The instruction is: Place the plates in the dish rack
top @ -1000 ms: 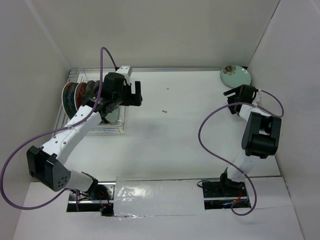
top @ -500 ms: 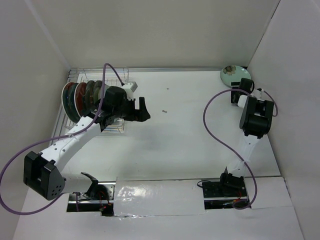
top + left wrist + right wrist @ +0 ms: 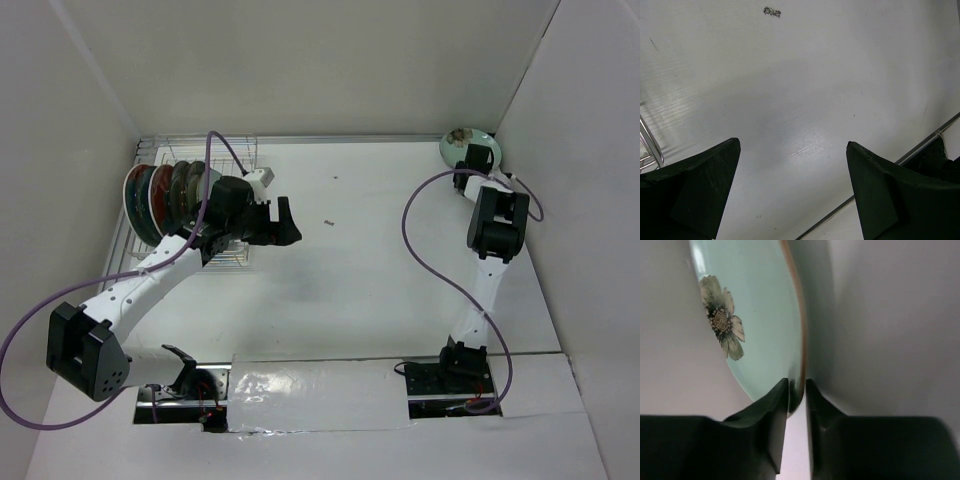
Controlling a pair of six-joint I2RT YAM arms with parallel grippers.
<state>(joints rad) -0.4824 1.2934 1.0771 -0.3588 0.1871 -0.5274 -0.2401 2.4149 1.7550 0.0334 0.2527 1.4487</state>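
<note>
A pale mint plate (image 3: 470, 148) with a small flower leans in the far right corner; the right wrist view shows its face (image 3: 755, 315) and brown-edged rim. My right gripper (image 3: 478, 158) is at its near edge, and its jaws (image 3: 797, 385) stand close together with the rim pinched between them. Several plates (image 3: 160, 195), red, dark teal and others, stand on edge in the wire dish rack (image 3: 232, 262) at the far left. My left gripper (image 3: 285, 222) hangs just right of the rack, open over bare table (image 3: 793, 145), holding nothing.
White walls close in the table on the left, back and right; the right wall is right beside the mint plate. A small dark speck (image 3: 327, 221) lies mid-table, also in the left wrist view (image 3: 772, 11). A rack wire (image 3: 647, 142) shows at that view's left edge.
My right arm reached toward the far right corner and its jaws narrowed onto the mint plate's rim. My left gripper drew away from the rack to the right, then held still.
</note>
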